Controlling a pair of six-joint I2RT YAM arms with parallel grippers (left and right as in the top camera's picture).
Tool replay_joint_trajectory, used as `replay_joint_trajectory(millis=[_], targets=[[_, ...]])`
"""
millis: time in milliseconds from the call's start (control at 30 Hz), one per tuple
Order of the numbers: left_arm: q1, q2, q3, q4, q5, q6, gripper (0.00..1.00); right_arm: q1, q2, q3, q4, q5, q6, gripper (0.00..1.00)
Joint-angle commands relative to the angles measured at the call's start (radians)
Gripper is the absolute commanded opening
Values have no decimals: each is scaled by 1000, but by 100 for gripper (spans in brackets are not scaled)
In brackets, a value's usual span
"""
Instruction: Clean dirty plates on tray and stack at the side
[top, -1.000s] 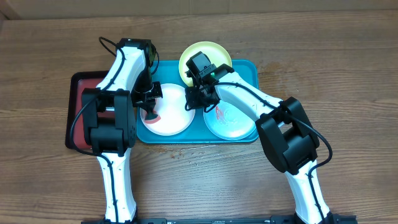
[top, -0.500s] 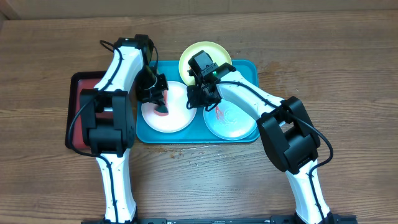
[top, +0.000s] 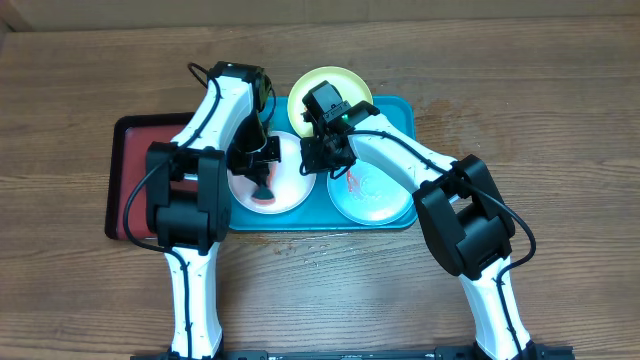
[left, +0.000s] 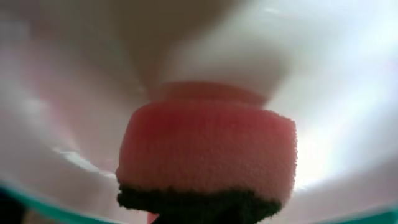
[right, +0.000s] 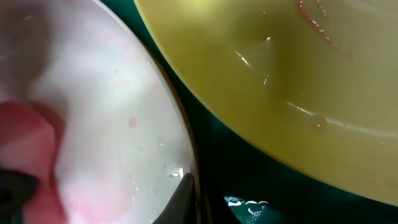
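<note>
White plate (top: 290, 172) flat in the left half of the teal tray (top: 400, 112), its surface washed with a pale pink film in both wrist views. Just beside it on the right, mint-blue plate (top: 375, 198), also flat in the tray, marked with a red smear (top: 352, 181) near its left edge. Behind the two, yellow-green plate (top: 312, 92), overlapping the tray's far rim and reaching partly beyond it. Faint reddish traces on it in the right wrist view, and a strip of teal between it and the white plate. On the white plate, near its middle, a pink sponge (left: 208, 152) with a dark scouring layer, pressed against the plate and seen close up in the left wrist view. Clamped on that sponge from above, the left gripper (top: 262, 172), jaws closed tight on it. At the white plate's right rim, the right gripper (top: 322, 157), clenched on the rim, one dark finger (right: 181, 191) lying along the plate's edge. Left arm reaching in over the tray's left end, right arm crossing above the mint-blue plate. Left of the teal tray and just beside it, a smaller dark red tray (top: 130, 160) with a black rim, partly hidden under the left arm. Under everything, a brown wood-grain worktop (top: 560, 120).
</note>
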Motion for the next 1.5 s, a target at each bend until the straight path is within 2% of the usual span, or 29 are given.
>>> replay_joint_trajectory(millis=[0,67,167,400,500,633,833,1000,1233,1400,1467], targets=[[15,0,-3,15,-232,-187,4,5,32,-18,-18,10,-14,4],[16,0,-3,57,-255,-238,4,5,32,-18,-18,10,-14,4],[14,0,-3,126,-204,-240,4,5,32,-18,-18,10,-14,4],[2,0,-3,264,103,-160,4,5,32,-18,-20,10,-14,4],[-1,0,-3,272,169,-160,4,5,32,-18,-20,10,-14,4],[-7,0,-3,249,185,-156,5,5,32,-18,-20,10,-14,4],[-27,0,-3,220,282,-14,4,5,32,-18,-20,10,-14,4],[-36,0,-3,144,196,19,4,5,32,-18,-25,10,-14,4],[-35,0,-3,22,-64,10,4,5,32,-18,-24,10,-14,4],[-35,0,-3,30,-271,-80,4,5,32,-18,-27,10,-14,4],[-35,0,-3,67,-304,-119,4,6,32,-18,-27,10,-14,4]])
